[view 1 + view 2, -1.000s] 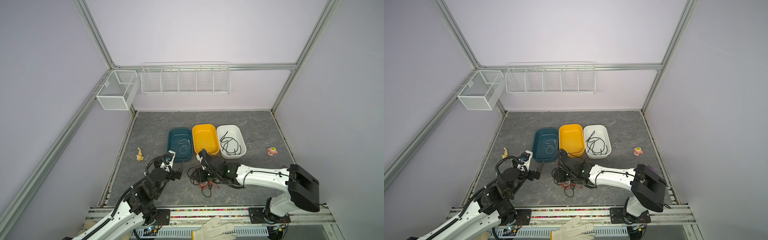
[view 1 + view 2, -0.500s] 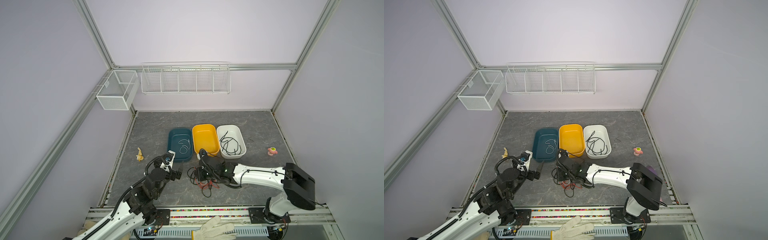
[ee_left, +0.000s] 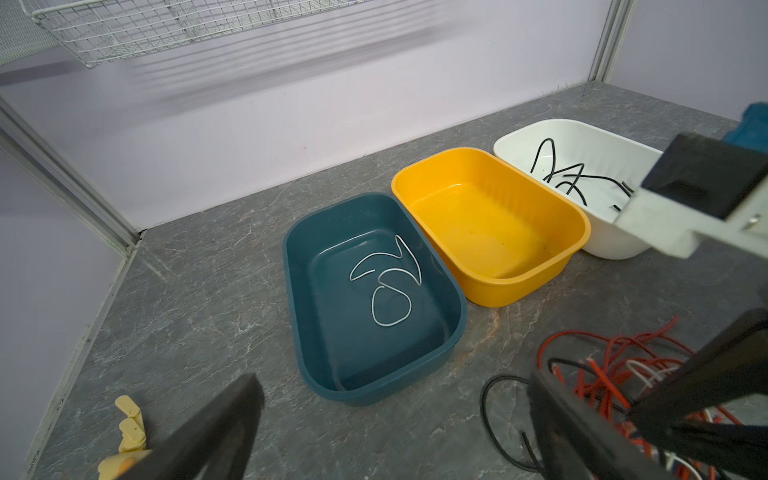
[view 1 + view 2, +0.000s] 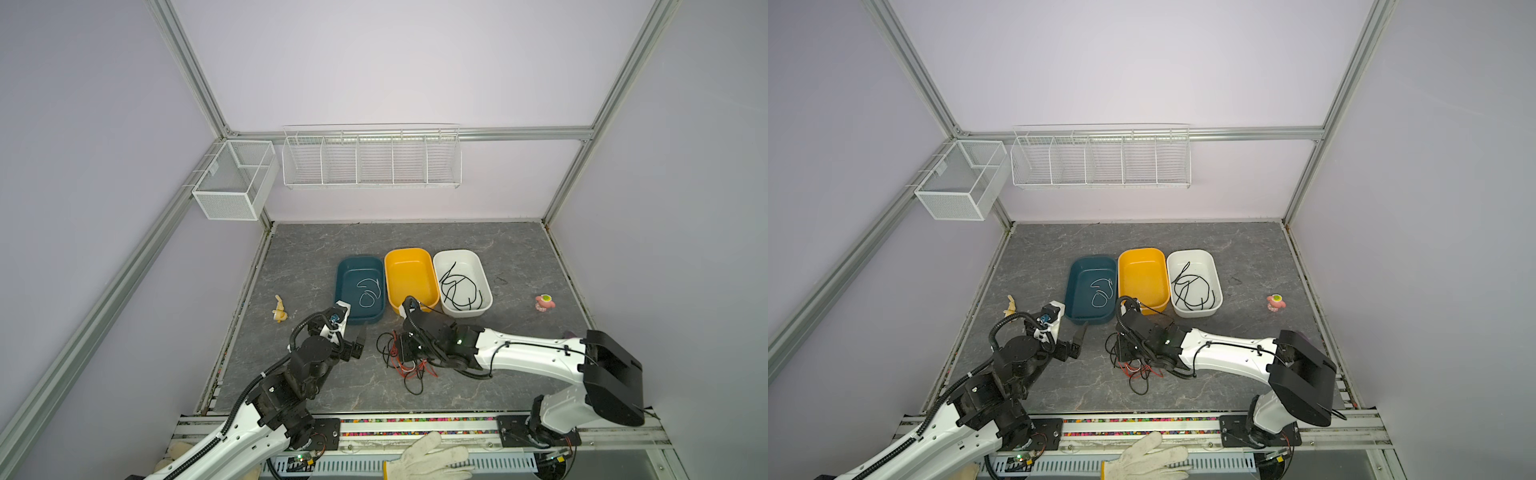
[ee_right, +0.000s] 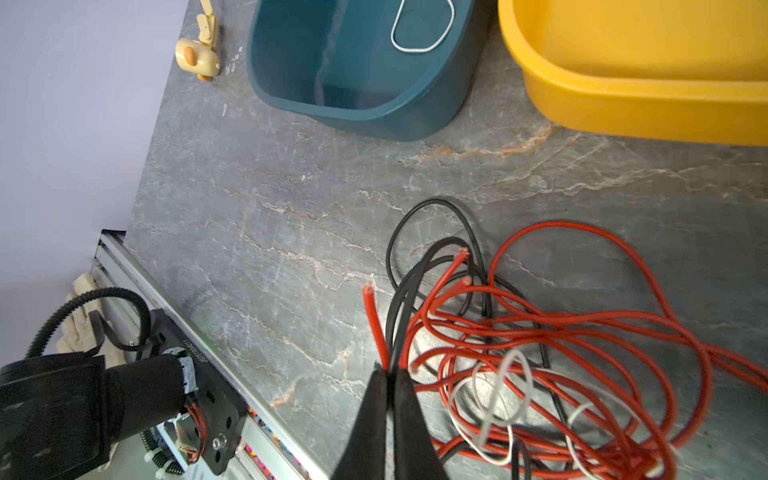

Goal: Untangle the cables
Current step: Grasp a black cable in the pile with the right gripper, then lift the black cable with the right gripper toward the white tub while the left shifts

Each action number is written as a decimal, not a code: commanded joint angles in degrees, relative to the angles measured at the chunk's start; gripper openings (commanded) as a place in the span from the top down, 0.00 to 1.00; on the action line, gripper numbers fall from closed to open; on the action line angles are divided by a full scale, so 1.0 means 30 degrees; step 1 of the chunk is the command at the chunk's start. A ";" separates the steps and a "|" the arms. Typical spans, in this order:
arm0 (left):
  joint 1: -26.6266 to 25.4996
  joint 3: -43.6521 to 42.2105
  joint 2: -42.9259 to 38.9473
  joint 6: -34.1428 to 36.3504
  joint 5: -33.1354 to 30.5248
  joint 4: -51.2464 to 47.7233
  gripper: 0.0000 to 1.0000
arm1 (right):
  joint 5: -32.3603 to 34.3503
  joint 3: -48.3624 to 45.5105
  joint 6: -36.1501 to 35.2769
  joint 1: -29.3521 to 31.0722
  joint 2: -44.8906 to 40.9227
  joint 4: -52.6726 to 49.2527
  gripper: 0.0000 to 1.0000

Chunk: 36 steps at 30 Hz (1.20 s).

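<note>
The tangled cables (image 4: 409, 365) (image 4: 1138, 368) are a red-orange, black and white heap on the grey floor, in front of the bins. My right gripper (image 5: 388, 370) (image 4: 405, 353) is low over the heap's left side. Its jaws are pressed together on a red strand and a black strand of the cables (image 5: 540, 332). My left gripper (image 3: 386, 428) (image 4: 359, 336) is open and holds nothing. It hovers just left of the heap (image 3: 623, 374), near the teal bin (image 4: 345, 270). That bin holds a white cable (image 4: 369, 291). Black cables (image 4: 459, 289) lie in the white bin (image 4: 484, 274).
An empty yellow bin (image 4: 409, 253) stands between the teal and white ones. A yellow toy (image 4: 279, 309) lies at the left edge and a pink toy (image 4: 544, 302) at the right. A white glove (image 4: 428, 459) rests on the front rail. Wire baskets (image 4: 370, 158) hang on the back wall.
My right gripper has closed its jaws onto strands of the tangle and barely moved. The left arm has stayed still and open.
</note>
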 commanded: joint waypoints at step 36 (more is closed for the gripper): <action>0.0071 -0.0360 -0.0154 0.1181 0.1960 0.0004 0.01 | 0.2778 0.3047 -0.4686 0.0954 -0.7714 -0.6780 0.93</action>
